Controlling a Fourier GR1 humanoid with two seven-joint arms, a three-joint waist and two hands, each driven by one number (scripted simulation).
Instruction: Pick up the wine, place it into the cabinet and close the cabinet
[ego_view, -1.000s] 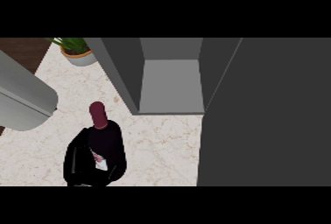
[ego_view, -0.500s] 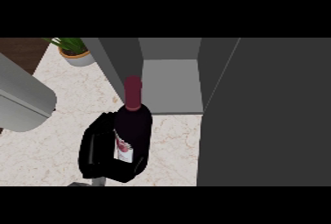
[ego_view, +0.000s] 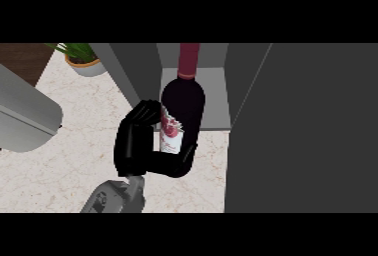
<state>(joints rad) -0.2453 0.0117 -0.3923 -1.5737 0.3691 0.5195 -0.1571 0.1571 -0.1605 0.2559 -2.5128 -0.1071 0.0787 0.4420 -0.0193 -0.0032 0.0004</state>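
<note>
wine (ego_view: 181, 107): upright, neck above the fingers, before the open cabinet (ego_view: 196, 102)
right hand (ego_view: 144, 147): curled round the wine's lower body

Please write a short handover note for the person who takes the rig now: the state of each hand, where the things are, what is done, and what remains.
Hands: one hand, probably the right, is curled round the wine bottle; the other is not in view.
Things: the bottle is held upright in front of the open cabinet, neck toward the opening. The cabinet door stands open on the right.
Done: the wine is picked up and lifted.
Left: place the bottle inside the cabinet, release it, close the door.
</note>
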